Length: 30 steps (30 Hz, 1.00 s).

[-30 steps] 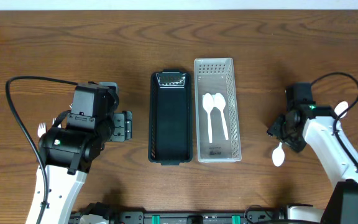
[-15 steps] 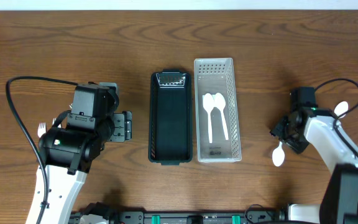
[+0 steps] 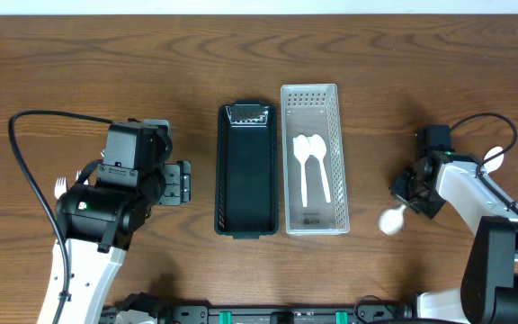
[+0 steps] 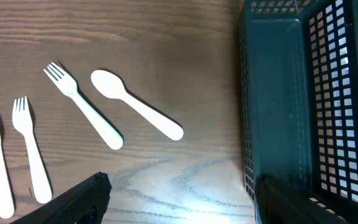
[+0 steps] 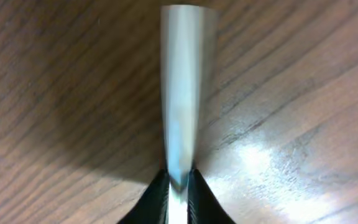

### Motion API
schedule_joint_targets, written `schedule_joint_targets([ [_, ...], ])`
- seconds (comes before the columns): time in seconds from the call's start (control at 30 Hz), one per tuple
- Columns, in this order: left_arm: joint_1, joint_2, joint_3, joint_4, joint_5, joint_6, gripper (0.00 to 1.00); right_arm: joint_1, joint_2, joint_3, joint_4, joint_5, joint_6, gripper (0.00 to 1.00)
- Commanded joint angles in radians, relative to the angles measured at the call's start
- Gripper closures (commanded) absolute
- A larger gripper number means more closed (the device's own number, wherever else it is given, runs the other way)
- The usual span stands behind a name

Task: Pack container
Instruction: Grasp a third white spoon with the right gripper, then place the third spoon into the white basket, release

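My right gripper (image 3: 411,199) (image 5: 179,185) is shut on a white spoon (image 3: 391,220) (image 5: 185,74), edge-on between the fingers and blurred, right of the white basket (image 3: 314,99). That basket holds two white spoons (image 3: 309,162). Beside it stands a black basket (image 3: 244,211) (image 4: 303,93) with nothing in it. My left gripper (image 3: 180,183) (image 4: 179,200) hangs open just left of the black basket, over bare wood. In the left wrist view a white spoon (image 4: 135,111) and three white forks (image 4: 82,106) lie on the table.
Another white spoon (image 3: 494,159) lies at the far right, partly behind my right arm. A fork tip (image 3: 60,187) shows beside my left arm. Cables loop from both arms over the table.
My right gripper has shut on the spoon, and the spoon's bowl has swung a little left and blurred. The left arm has not moved.
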Motion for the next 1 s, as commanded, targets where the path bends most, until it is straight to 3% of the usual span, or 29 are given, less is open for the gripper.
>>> schedule_joint_targets([
  [0.0, 0.004, 0.0, 0.012, -0.003, -0.008, -0.006, 0.23, -0.011, 0.035, -0.014, -0.007, -0.003, 0.006, 0.95],
  [0.3, 0.004, 0.0, 0.012, -0.003, -0.008, -0.006, 0.23, -0.011, 0.034, -0.008, 0.019, -0.004, -0.002, 0.99],
  [0.47, 0.004, 0.0, 0.012, -0.003, -0.008, -0.005, 0.23, 0.006, 0.02, 0.107, -0.02, -0.044, -0.094, 0.99],
  [0.77, 0.004, 0.0, 0.012, -0.003, -0.008, -0.006, 0.23, 0.252, 0.004, 0.604, -0.222, -0.05, -0.222, 0.99],
  [0.97, 0.004, 0.0, 0.012, -0.003, -0.008, -0.006, 0.23, 0.443, 0.009, 0.685, -0.183, -0.049, -0.236, 0.99],
])
